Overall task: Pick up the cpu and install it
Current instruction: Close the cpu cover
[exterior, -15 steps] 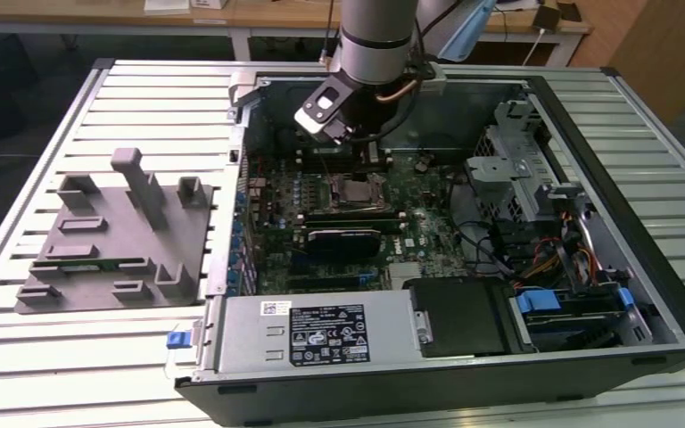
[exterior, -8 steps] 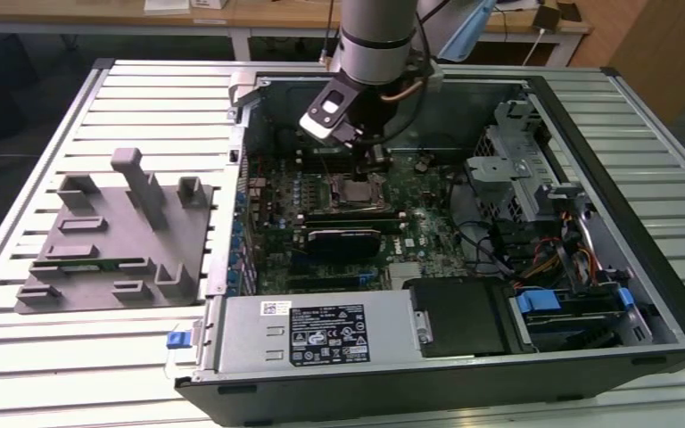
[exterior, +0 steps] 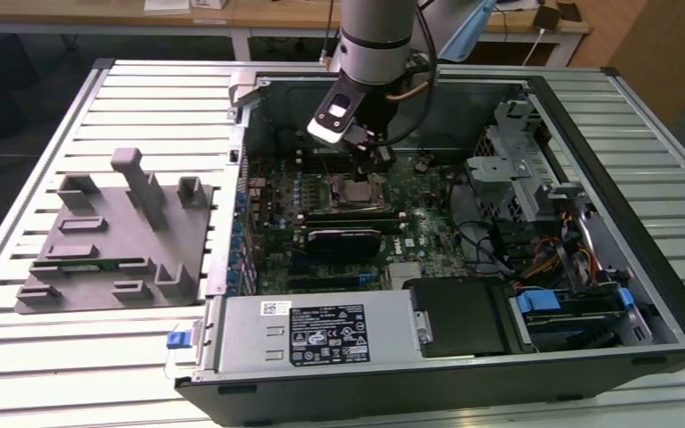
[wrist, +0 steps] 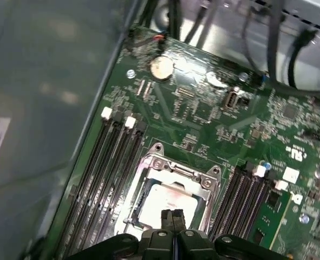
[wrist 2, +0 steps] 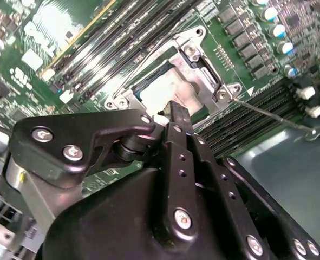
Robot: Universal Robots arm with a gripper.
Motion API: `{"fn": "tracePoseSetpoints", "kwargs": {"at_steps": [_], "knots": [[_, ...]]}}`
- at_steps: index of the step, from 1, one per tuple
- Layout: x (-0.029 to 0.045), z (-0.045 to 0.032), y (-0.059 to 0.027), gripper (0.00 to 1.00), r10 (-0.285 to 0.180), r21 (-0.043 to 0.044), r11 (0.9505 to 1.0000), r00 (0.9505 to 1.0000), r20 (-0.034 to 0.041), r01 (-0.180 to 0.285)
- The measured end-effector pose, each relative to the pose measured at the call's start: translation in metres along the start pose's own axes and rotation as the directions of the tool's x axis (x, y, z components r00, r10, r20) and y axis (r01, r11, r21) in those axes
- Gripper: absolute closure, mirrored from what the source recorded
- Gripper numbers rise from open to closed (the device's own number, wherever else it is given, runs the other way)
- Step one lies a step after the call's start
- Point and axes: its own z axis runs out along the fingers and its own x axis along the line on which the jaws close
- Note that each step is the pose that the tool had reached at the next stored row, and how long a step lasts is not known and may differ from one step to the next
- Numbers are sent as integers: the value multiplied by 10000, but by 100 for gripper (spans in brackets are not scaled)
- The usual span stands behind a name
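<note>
Now: gripper (exterior: 374,166) low inside open computer case (exterior: 438,392), over motherboard socket frame (wrist: 177,171). Fingers (wrist: 168,216) pressed together, narrow, nothing clamped between them. cpu (wrist: 158,205) lies flat inside socket frame, silver-white top up. Fingertips right at cpu edge in both wrist views; contact not clear. Memory slots (wrist: 103,162) flank socket on both sides. Exterior view: grey holder (exterior: 93,259) at 9 o'clock from case, on slatted table (exterior: 81,374); power supply (exterior: 318,334) at 6 o'clock from gripper.

Grey plastic stepped holder (exterior: 117,241) lies on ribbed silver metal table (exterior: 69,357), just beside open black computer case (exterior: 438,388). Silver power-supply box (exterior: 307,334) sits inside it.
</note>
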Motion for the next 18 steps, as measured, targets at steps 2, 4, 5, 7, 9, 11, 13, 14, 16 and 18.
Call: {"fn": "tracePoseSetpoints", "kwargs": {"at_steps": [2,4,5,7,9,11,13,14,16,18], "knots": [[0,1,0,89,-360,-7,9994,9994,2,360],[0,1,0,89,-719,-14,9974,9974,4,719],[0,2,0,89,-898,-17,9960,9960,5,898],[0,2,0,89,-1272,-24,9919,9919,8,1272],[0,3,0,89,-1628,-30,9867,9867,11,1628],[0,3,0,89,-1982,-36,9802,9802,15,1982],[0,4,0,89,-2342,-42,9722,9722,18,2342],[0,4,0,89,-2518,-45,9678,9678,20,2518],[0,5,0,89,-2869,-51,9579,9580,23,2869],[0,6,0,89,-3211,-57,9470,9470,27,3211]]}}
